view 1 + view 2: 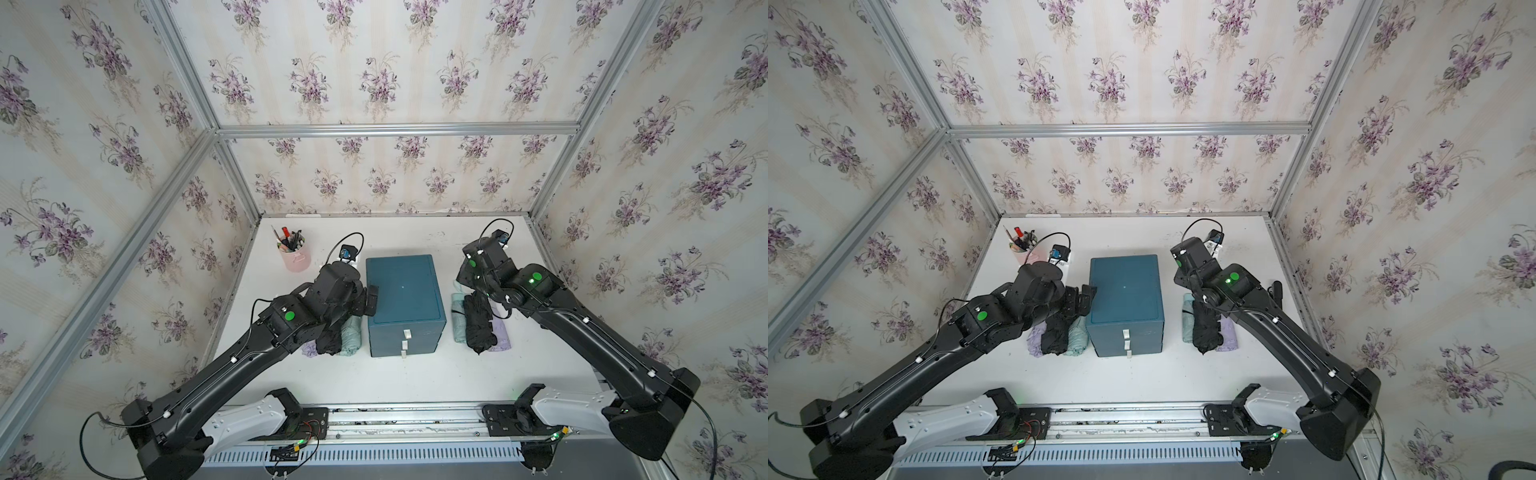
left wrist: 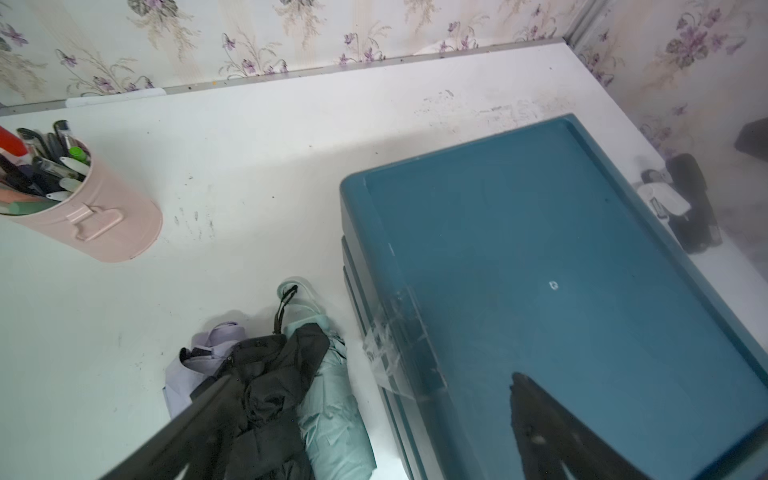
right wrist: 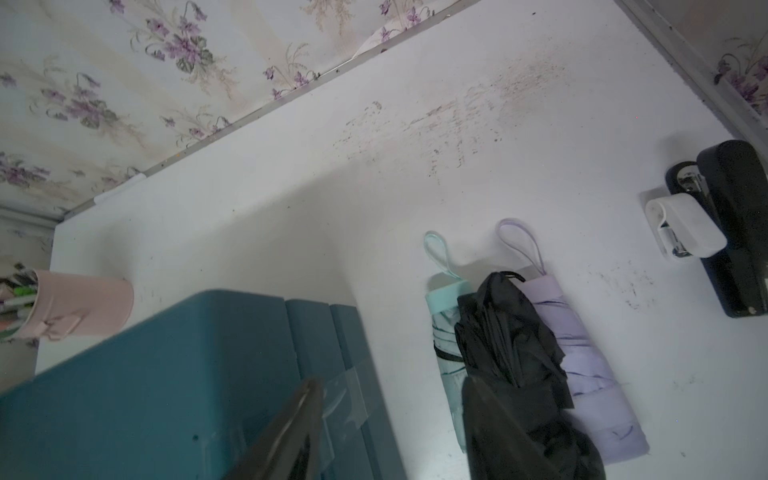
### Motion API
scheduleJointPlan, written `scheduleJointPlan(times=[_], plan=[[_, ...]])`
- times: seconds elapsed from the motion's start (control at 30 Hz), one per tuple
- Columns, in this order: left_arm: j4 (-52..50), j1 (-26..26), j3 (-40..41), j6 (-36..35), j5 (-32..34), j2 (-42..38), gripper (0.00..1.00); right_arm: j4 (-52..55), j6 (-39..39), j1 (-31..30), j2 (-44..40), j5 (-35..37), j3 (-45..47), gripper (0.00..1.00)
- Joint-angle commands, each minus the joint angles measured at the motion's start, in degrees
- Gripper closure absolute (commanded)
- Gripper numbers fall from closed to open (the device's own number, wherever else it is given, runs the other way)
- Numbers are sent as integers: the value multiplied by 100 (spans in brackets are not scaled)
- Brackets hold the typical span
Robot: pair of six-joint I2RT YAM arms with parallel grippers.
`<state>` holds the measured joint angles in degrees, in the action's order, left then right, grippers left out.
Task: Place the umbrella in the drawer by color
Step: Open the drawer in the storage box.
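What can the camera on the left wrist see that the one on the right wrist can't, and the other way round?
Only the left wrist view shows the left umbrella bundle, lying on the robot's left side of the cabinet: lilac, black and mint, all folded. Only the right wrist view shows the right umbrella bundle, in the same three colours. Both views show the teal drawer cabinet, the pink pen cup and a black stapler-like thing, which is blurred in the left wrist view.

Left-side umbrellas [image 1: 349, 338] mostly hidden beneath the left arm [image 1: 249, 345], pen cup [image 2: 108, 224] cut by the edge, stapler [image 3: 739, 232] likewise, drawer [image 2: 540, 270] fronts unseen from both wrists
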<state>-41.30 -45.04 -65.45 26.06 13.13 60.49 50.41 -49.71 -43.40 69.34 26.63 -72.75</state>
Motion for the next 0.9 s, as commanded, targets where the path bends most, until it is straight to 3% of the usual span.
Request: scheduleJointPlan(times=[0.0,0.13,0.27,0.47,0.57,0.7,0.8,0.87], plan=[[-336,-97,-4,228,55,-121,0,266,-378,-498,-520,821,257,41],[-104,-176,144,525,-87,-196,13,-557,287,-521,-1374,484,895,28],[-31,-394,192,1068,70,-47,16,-296,558,-527,-1272,-354,758,39],[-634,-1422,-297,1692,1417,423,13,-244,557,-932,-1745,-890,1257,49],[-1005,-1714,-453,1974,1833,542,13,-126,243,-1497,-1860,-622,1251,51],[-1154,-1728,-381,2121,1931,428,15,284,-391,-2608,-1602,95,912,51],[-1198,-1728,-350,2122,1969,253,17,229,-749,-3414,-1209,226,715,50],[-1190,-1723,-234,2244,2040,88,12,113,-982,-3807,-900,341,659,50]])
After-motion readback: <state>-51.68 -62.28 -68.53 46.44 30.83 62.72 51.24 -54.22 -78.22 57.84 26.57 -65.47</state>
